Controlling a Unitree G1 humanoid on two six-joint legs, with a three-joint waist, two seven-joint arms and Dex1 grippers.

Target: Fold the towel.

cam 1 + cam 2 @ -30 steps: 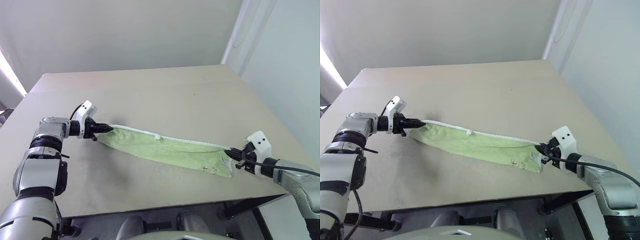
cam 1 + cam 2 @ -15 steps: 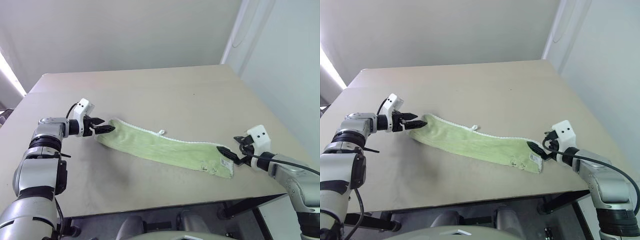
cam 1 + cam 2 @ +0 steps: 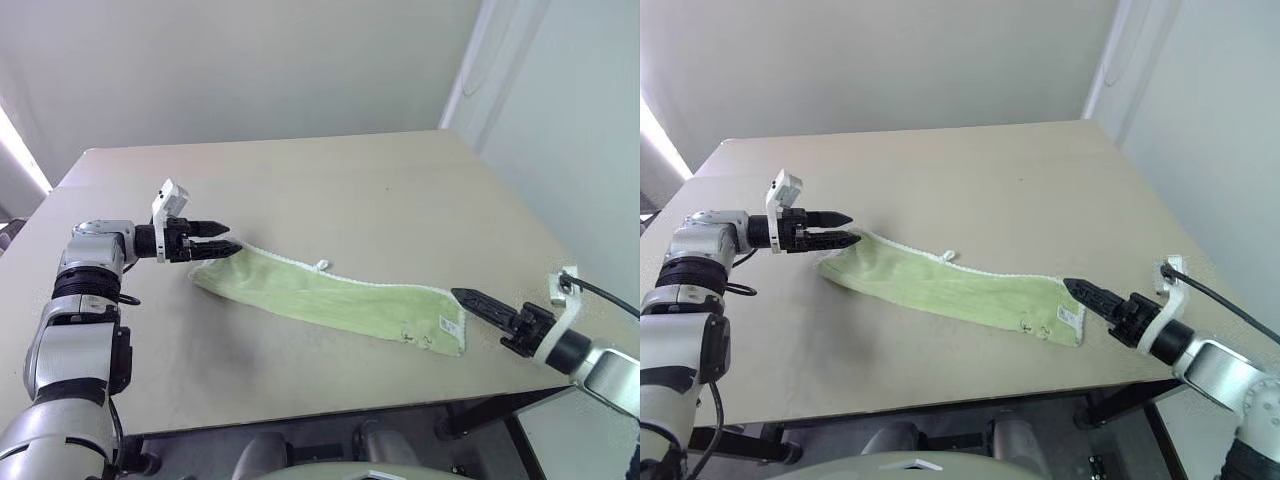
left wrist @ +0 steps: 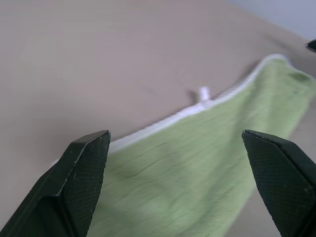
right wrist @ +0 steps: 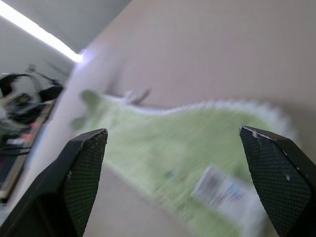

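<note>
Left eye view shows the towel (image 3: 330,306) lying folded lengthwise on the table (image 3: 330,190), both claws (image 3: 228,241) (image 3: 470,299) spread, crosswise folding left.

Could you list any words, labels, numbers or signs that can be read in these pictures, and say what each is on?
None can be read.
White label on the towel, near its right end: printed, but too blurred to read.
Small dark marks beside that label: too small to make out.
</note>
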